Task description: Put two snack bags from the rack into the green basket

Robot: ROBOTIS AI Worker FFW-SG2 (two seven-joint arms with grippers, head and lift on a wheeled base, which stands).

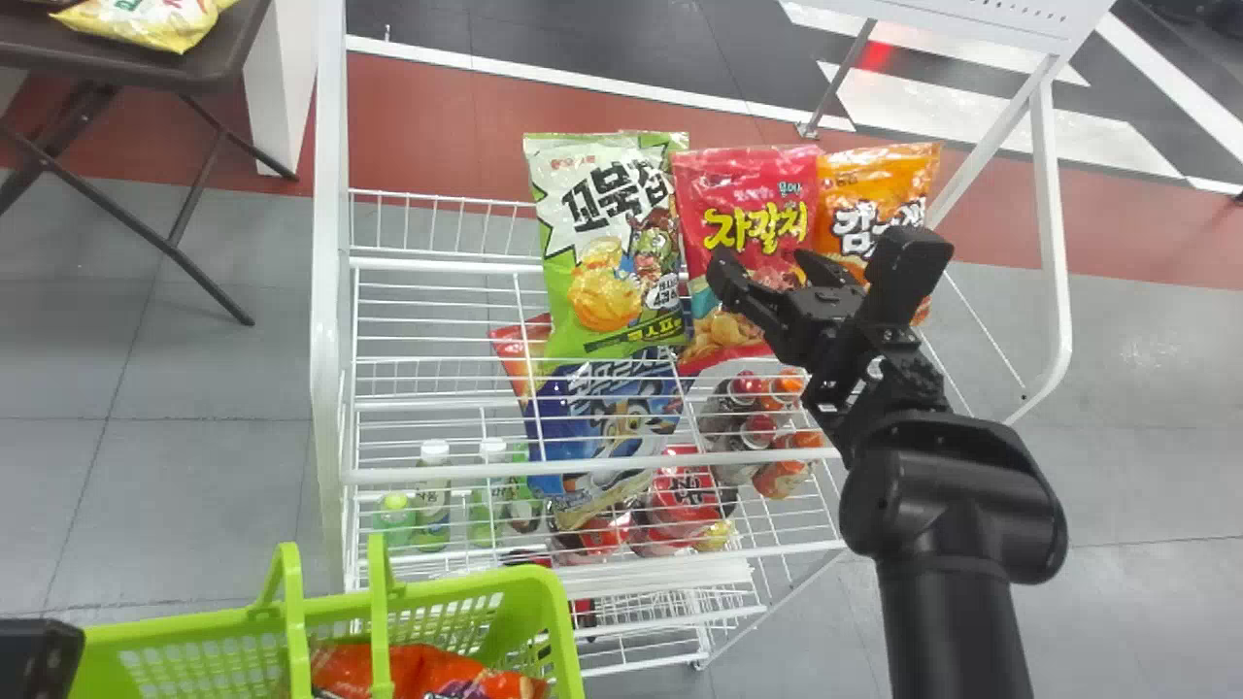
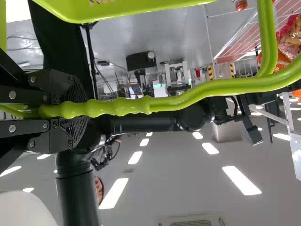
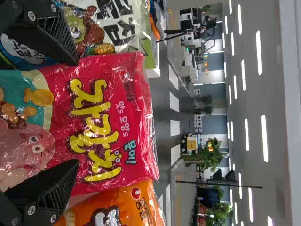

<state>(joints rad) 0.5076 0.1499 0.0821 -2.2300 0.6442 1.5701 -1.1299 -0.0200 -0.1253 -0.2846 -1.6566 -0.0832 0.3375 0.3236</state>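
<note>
At the white wire rack (image 1: pixel 330 291), we hold our black right gripper (image 1: pixel 821 252) open before the shiny red snack bag (image 1: pixel 748 189), which stands between green-and-white (image 1: pixel 607 214) and orange (image 1: pixel 879 175) bags. By the rack's near left corner, our black left gripper (image 1: pixel 39 660) clasps the lime-green plastic basket's (image 1: pixel 558 621) handle (image 2: pixel 178 98) (orange-red packet (image 1: pixel 422 670) inside).

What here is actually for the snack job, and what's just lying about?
For the job:
- green basket, its handle in the left gripper
- orange-red bag inside it
- rack
- green bag, red bag, orange bag on it
- right gripper, open at the red bag

Just lying about:
- bottles lower down
- yellow bag on the dark table
</note>
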